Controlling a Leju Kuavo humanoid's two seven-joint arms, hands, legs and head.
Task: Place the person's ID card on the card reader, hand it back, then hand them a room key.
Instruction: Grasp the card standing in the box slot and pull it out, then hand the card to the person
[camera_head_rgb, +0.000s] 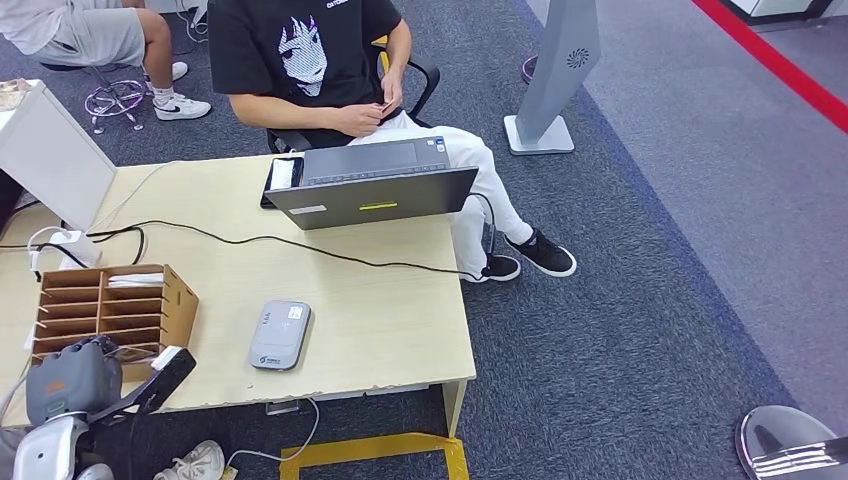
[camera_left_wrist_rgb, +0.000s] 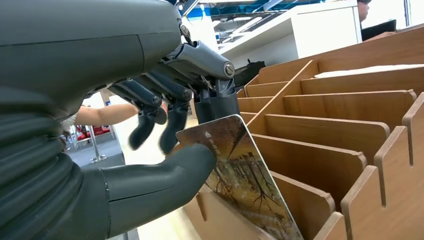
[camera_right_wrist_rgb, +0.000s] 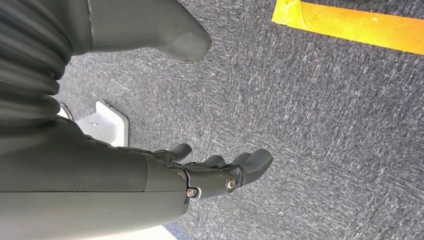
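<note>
The robot's left hand (camera_left_wrist_rgb: 165, 150) pinches a room key card (camera_left_wrist_rgb: 240, 180) between thumb and fingers, the card tilted at the near end of a wooden slotted card rack (camera_left_wrist_rgb: 350, 150). In the head view this hand (camera_head_rgb: 75, 380) sits at about 7 o'clock, at the near left edge of the worktop (camera_head_rgb: 380, 310), against the rack (camera_head_rgb: 105, 310), whose far slots hold a few pale cards. The right hand (camera_right_wrist_rgb: 220, 175) hangs over grey carpet (camera_right_wrist_rgb: 325, 125) near a strip of yellow floor tape (camera_right_wrist_rgb: 350, 25), fingers loosely curled and apart from the thumb, holding nothing. Just right of the rack, near the worktop's front edge, lies the grey card reader (camera_head_rgb: 279, 335), nothing resting on it. A black cable (camera_head_rgb: 330, 250) crosses the worktop beyond it. At the far edge, toward 12 o'clock, stands an open laptop (camera_head_rgb: 375, 185) with its back to the robot. Behind it sits a person in a black T-shirt (camera_head_rgb: 300, 50) and white trousers, both hands together on a small card, the ID card (camera_head_rgb: 386, 105), too small to read.
</note>
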